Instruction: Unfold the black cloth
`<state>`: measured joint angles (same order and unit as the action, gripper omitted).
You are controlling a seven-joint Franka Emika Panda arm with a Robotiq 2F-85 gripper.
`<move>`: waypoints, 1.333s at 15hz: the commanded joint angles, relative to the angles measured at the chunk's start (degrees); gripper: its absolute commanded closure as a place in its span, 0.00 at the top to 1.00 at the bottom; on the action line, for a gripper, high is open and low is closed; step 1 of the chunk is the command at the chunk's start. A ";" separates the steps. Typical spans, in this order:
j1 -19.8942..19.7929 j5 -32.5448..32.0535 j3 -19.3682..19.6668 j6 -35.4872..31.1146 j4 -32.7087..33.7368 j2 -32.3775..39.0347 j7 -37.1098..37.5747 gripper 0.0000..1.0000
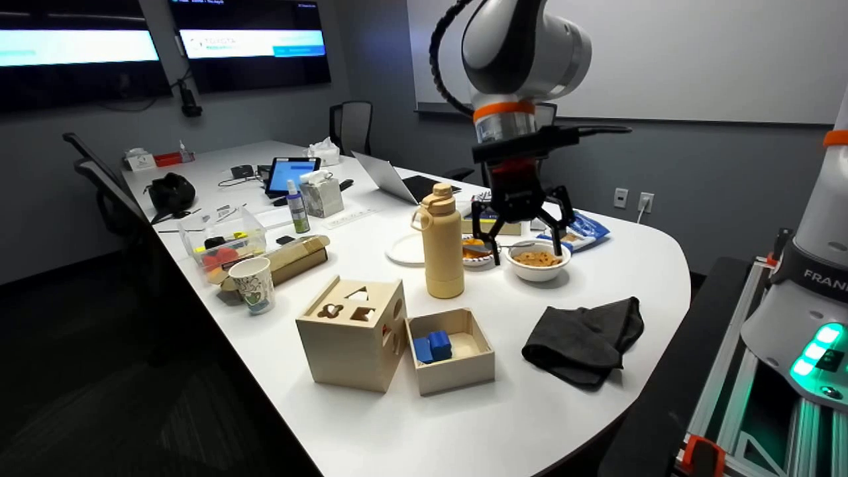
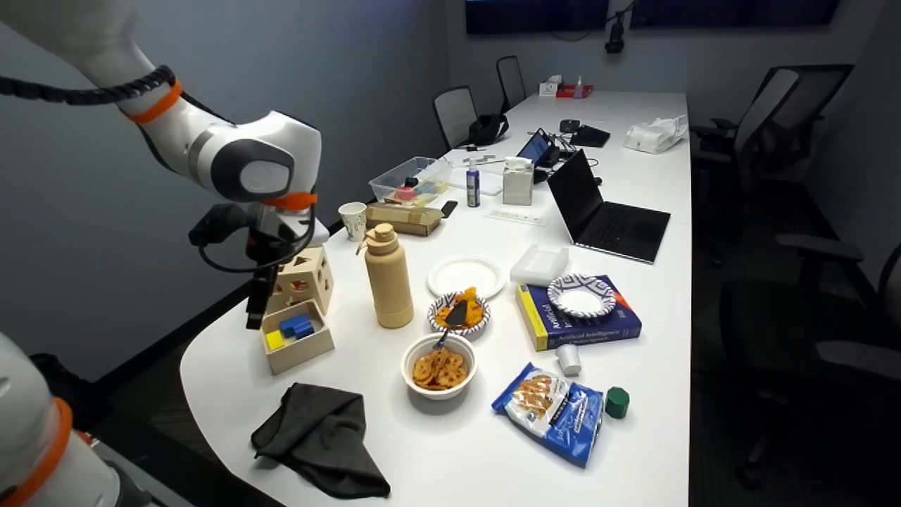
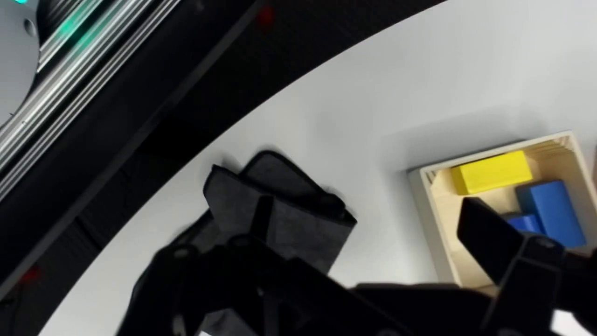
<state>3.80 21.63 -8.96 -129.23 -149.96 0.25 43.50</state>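
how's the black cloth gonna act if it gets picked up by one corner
The black cloth would probably sag limply, since it lies in soft, rumpled folds. Its layers may come up together, as folded parts overlap in the wrist view. It is likely light, since its edges look thin.
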 commanded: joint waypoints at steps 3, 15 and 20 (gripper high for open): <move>0.00 1.96 3.13 -3.69 -2.51 6.10 -5.37 1.00; -4.65 8.14 5.65 -10.31 -5.33 14.71 -32.27 1.00; -4.83 8.17 5.83 -10.40 -5.06 15.60 -32.91 1.00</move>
<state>-1.16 29.86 -3.30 -139.78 -155.11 15.86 10.57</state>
